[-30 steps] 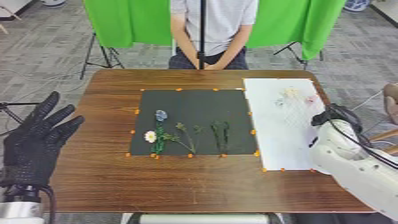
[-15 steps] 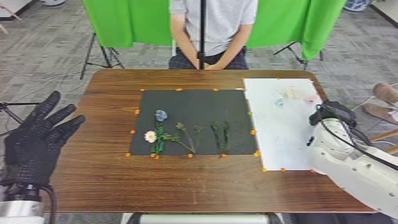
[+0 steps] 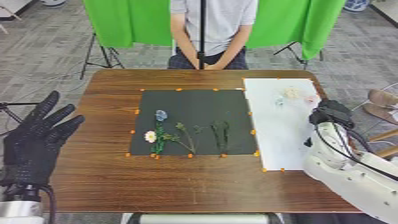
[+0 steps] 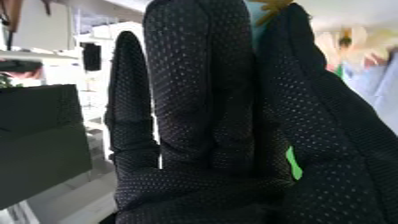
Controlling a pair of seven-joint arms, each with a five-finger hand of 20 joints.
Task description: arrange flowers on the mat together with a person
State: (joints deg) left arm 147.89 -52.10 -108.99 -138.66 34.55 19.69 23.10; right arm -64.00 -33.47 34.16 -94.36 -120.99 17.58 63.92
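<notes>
My left hand [image 3: 37, 137] is open at the table's left edge, fingers pointing away. My right hand [image 3: 332, 112] is over the right edge of the white sheet [image 3: 286, 135]; in the right wrist view this hand [image 4: 200, 100] has straight fingers. On the black mat [image 3: 187, 100] lie a blue flower [image 3: 161, 115], a white daisy [image 3: 150, 136], a leafy sprig [image 3: 185, 136] and thin green stems [image 3: 221, 136]. A cream flower [image 3: 290, 93], a pale blue one [image 3: 280, 102] and a pink one [image 3: 312, 99] are on the sheet. A pale flower [image 4: 353, 44] shows beyond the thumb.
Orange clips or markers line the edges of the mat and the sheet. Across the brown table [image 3: 169, 187] a person sits with hands joined, behind a thin black pole [image 3: 202, 40]. Wooden chair parts [image 3: 384, 102] are on the floor beyond the table's right side.
My right hand has shifted slightly away from me along the sheet's right edge, and its forearm has turned a little. My left hand and the flowers on the black mat have kept their places.
</notes>
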